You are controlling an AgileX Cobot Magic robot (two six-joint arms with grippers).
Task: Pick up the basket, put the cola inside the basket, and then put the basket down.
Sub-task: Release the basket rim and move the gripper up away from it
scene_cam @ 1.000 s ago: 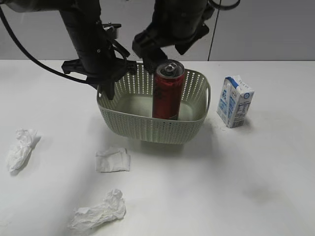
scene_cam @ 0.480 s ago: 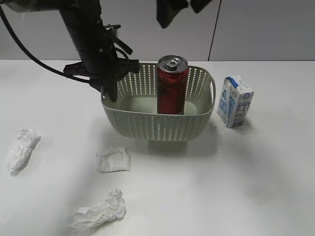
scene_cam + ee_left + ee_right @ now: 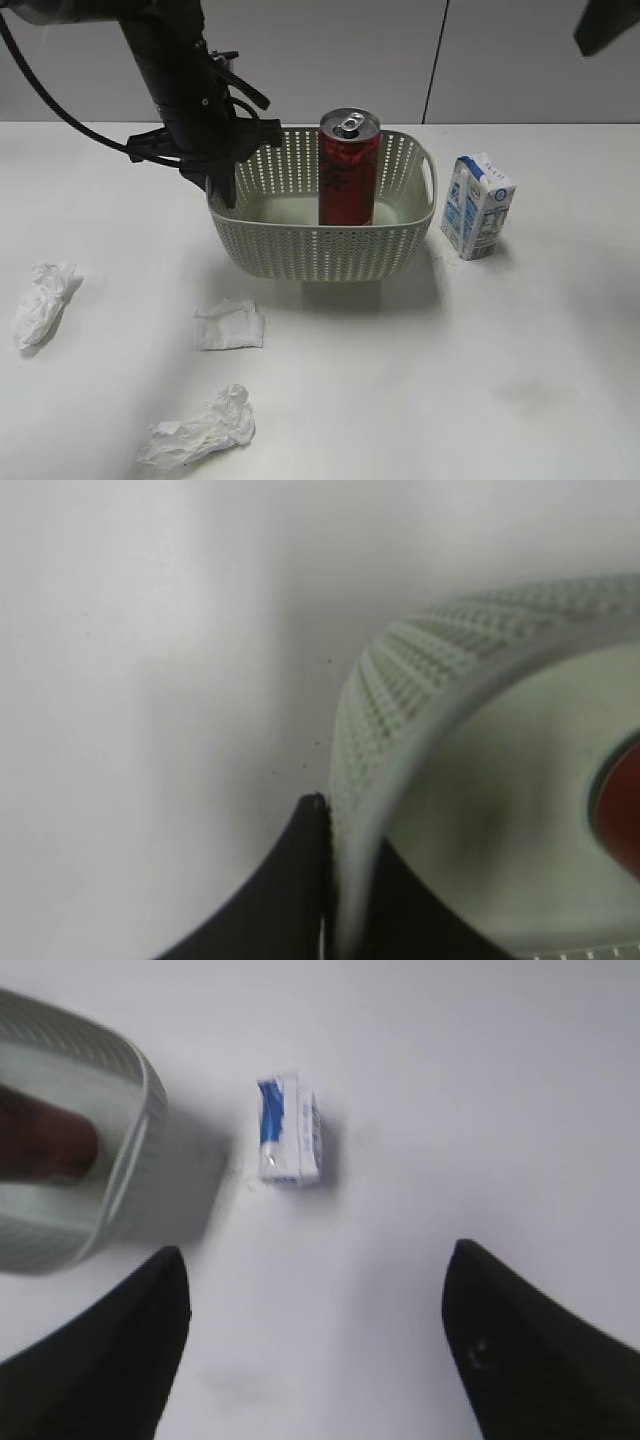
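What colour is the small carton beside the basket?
Blue and white; the carton shows best in the exterior view.

Right gripper [image 3: 315,1345] gone from above cola [image 3: 348,168], now high at upper right, jaws apart. Basket [image 3: 325,255] levelled; cola upright from tilted.

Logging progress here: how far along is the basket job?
Done: the cola stands upright inside the basket. In hand: the left gripper clamps the basket's left rim. The right gripper is open and empty. Left: confirm the basket is set down and let go.
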